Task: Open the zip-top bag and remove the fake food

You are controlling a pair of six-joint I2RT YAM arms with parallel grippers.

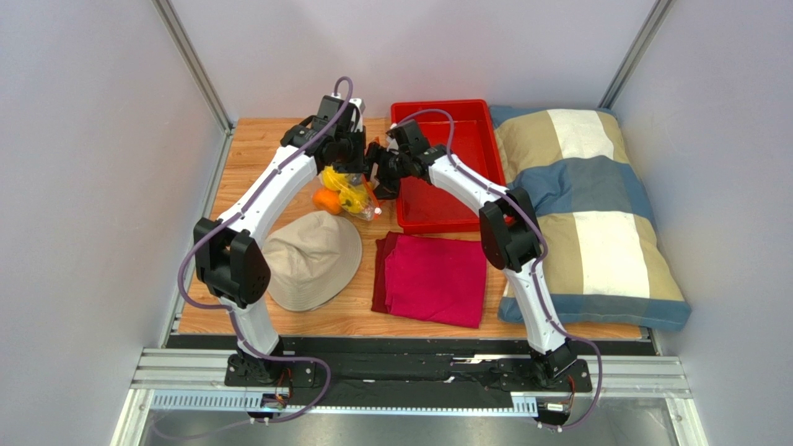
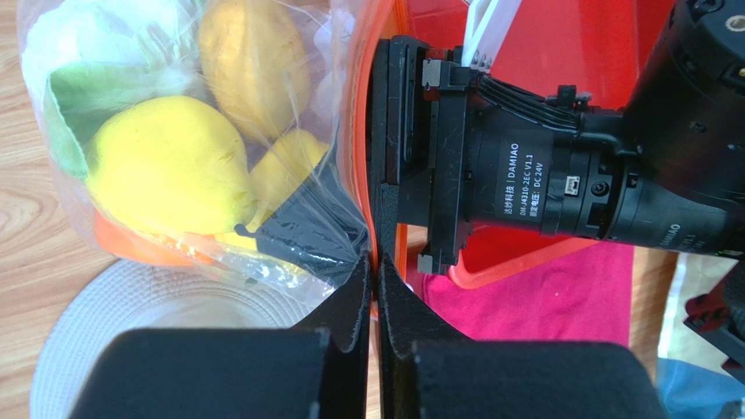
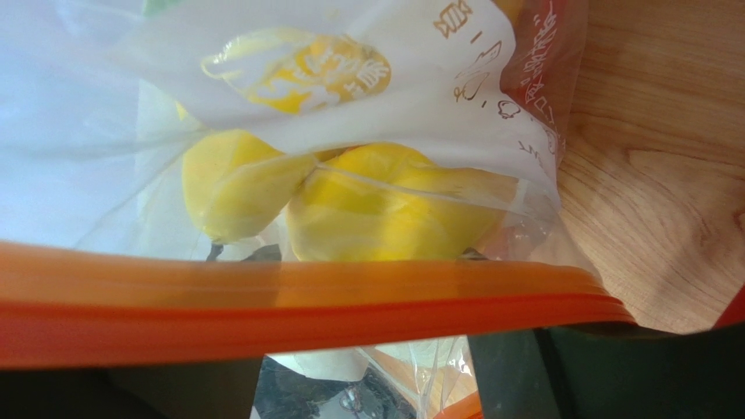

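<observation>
The zip-top bag (image 1: 349,197) hangs just above the wood table between my two grippers. In the left wrist view the bag (image 2: 288,201) holds a yellow fruit (image 2: 166,166), a second yellow piece (image 2: 249,61), a white and green cauliflower (image 2: 79,52) and an orange (image 2: 131,249). My left gripper (image 2: 374,262) is shut on the bag's orange zip strip (image 2: 356,148). My right gripper (image 3: 363,340) faces it from the right; its fingers stand apart, with the zip strip (image 3: 306,305) lying across their tips. In the top view the left gripper (image 1: 352,165) and right gripper (image 1: 377,177) almost touch.
A red tray (image 1: 440,105) stands just right of the bag, under the right arm. A beige hat (image 1: 312,260) lies in front of the bag, a magenta cloth (image 1: 433,279) beside it. A striped pillow (image 1: 586,214) fills the right side.
</observation>
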